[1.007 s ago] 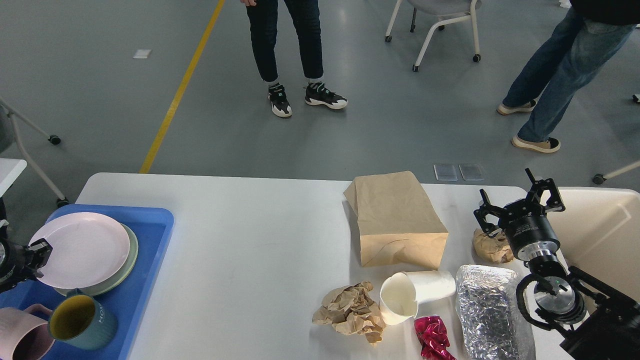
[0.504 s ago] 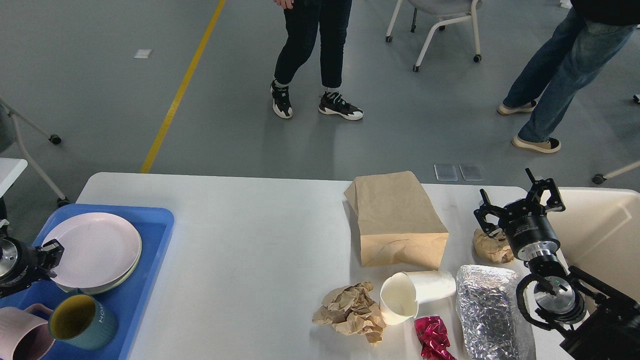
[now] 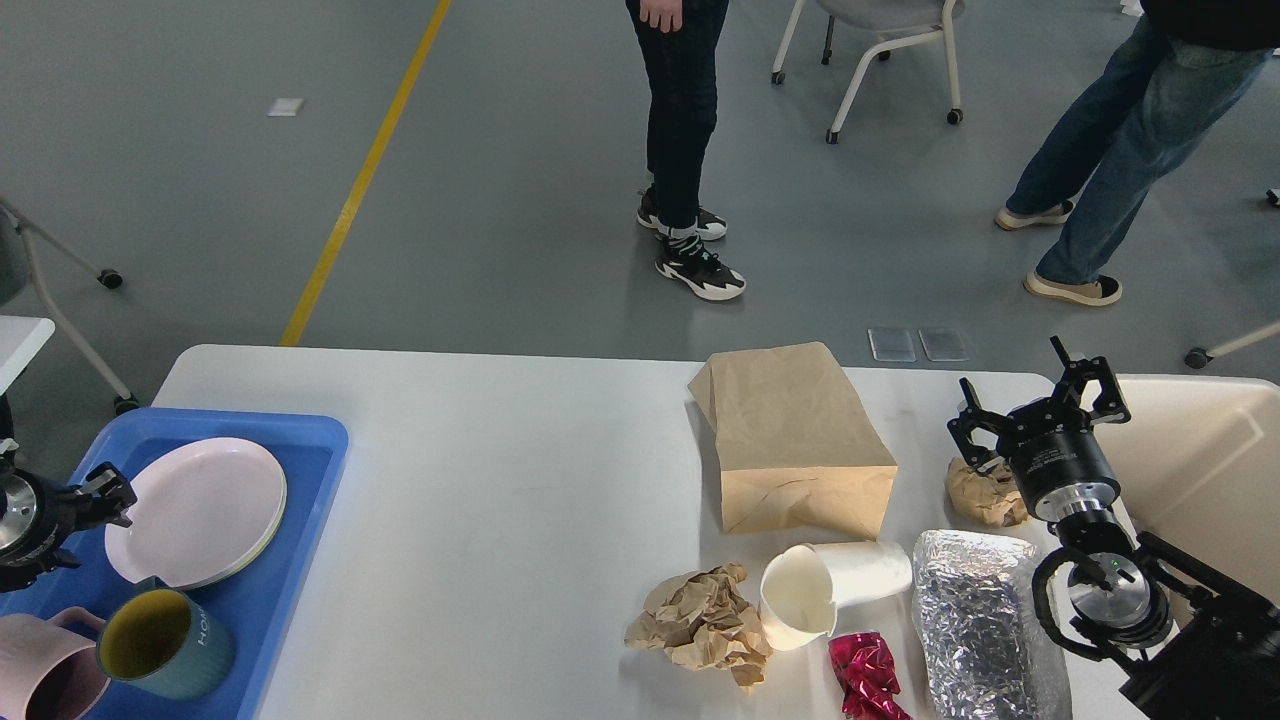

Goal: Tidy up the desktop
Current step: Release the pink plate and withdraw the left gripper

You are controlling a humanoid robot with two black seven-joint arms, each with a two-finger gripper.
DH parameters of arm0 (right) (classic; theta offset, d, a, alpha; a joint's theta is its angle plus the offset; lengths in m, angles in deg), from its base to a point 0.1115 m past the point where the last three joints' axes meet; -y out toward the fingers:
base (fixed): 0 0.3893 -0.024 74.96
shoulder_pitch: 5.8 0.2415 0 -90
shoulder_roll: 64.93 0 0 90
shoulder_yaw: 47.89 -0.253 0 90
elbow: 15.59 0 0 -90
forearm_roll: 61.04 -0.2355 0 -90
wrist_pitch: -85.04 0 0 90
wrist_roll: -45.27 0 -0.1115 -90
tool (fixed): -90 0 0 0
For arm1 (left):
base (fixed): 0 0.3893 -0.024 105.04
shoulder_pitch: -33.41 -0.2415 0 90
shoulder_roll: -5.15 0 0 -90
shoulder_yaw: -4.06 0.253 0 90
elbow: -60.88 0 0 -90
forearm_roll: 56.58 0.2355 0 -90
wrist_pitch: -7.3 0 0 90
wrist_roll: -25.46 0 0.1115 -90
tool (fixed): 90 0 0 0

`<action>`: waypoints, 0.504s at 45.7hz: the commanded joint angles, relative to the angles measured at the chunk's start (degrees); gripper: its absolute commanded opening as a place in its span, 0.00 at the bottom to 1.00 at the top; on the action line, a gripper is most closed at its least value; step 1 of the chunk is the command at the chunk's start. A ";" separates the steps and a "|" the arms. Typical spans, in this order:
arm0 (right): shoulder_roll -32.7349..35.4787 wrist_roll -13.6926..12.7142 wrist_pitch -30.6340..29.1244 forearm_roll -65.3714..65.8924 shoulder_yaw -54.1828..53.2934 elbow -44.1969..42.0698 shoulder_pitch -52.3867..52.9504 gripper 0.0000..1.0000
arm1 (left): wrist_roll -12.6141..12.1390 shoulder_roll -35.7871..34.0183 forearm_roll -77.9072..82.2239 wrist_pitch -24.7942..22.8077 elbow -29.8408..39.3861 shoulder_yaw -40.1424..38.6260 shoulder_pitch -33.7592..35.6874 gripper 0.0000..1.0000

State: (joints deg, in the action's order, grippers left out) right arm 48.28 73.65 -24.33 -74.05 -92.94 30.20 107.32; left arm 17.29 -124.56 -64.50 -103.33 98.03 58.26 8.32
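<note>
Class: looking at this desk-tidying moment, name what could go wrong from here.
1. The paper cup lies on its side touching the crumpled red foil; grabbing either may roll or shove the other.
2. The right gripper hovers open by the small paper wad near the desktop edge; a nudge might knock it off.

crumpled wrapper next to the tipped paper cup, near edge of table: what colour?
Shiny magenta-pink foil wrapper, just below the white paper cup. Head view, the only one, shows it.

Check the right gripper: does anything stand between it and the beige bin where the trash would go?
Nothing visible does. The right gripper hangs over the desktop beside the beige bin; the crumpled paper ball lies just below it.
</note>
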 commanded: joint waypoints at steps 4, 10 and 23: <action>0.00 0.00 -0.05 0.00 -0.03 0.00 0.00 1.00 | -0.01 -3.18 0.01 -0.81 0.64 -2.51 4.78 0.96; 0.00 0.00 0.04 0.00 -0.03 0.00 0.00 1.00 | 0.78 -7.84 -0.08 -2.04 2.74 -9.53 10.76 0.96; 0.00 0.00 0.04 0.00 -0.03 0.00 0.00 1.00 | 1.04 -12.68 -0.17 -5.12 3.01 -53.54 -3.10 0.96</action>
State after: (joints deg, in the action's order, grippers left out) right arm 48.28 73.65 -24.33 -74.05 -92.97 30.21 107.32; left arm 18.26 -137.66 -64.56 -108.17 101.06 24.45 12.81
